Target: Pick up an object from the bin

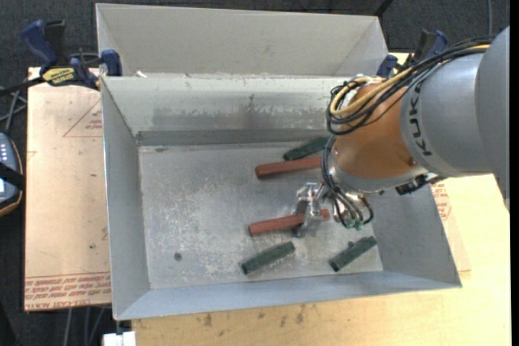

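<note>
Okay, I'm looking down into the bin (185,202) and my arm (458,113) is reaching in from the right edge, the orange cover (375,151) on its wrist hanging over the right half of the floor. A loop of cables (355,100) sits on top of that cover, up by the far wall.

The tool (306,216) is down low, a little right of the middle of the bin floor. It's right at the right-hand end of the lower red-brown stick (272,226), which lies almost flat across the floor, its left end pointing toward the left wall and dipping slightly toward the near edge. Tool and stick look to be touching there, but I can't tell whether the tool is open or closed, or whether it has the stick at all; the metal parts blur together at that spot.

Five pieces on the floor, all around the middle and right. Further back, the upper red-brown stick (285,168) lies roughly parallel to the lower one, its right end running under the orange cover. Just beyond it, close to the far wall, a dark green stick (306,149) pokes out from under the cover too.

Toward the near edge, a second dark green stick (268,258) lies just in front of the lower red-brown one, tilted, apart from it. A third dark green stick (353,253) lies near the near right corner, tilted likewise, in front of the tool and to its right.

The left part of the floor is bare, scuffed metal.
</note>
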`<control>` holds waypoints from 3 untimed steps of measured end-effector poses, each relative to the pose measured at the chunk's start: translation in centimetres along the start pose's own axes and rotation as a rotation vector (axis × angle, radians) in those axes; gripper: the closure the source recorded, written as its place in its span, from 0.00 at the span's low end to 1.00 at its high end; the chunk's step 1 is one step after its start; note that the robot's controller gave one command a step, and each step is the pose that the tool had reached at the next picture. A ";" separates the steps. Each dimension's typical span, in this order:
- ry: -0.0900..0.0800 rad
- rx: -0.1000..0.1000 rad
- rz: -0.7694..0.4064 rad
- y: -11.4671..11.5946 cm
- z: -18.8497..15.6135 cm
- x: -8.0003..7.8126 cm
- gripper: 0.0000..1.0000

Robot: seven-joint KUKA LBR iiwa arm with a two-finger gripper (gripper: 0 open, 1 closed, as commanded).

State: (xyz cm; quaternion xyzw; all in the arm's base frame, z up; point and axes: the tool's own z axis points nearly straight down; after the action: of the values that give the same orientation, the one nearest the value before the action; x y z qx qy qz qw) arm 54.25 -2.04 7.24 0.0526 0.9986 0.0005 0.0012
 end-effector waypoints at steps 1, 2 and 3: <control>0.007 0.000 -0.003 0.6 -5.3 -0.1 1.00; 0.002 0.000 -0.065 2.6 0.4 -1.7 0.00; -0.001 0.000 -0.066 2.6 0.1 -1.7 1.00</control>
State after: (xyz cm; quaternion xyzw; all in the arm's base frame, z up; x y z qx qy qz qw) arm 56.22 0.38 7.14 0.0194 0.9998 0.0003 0.0017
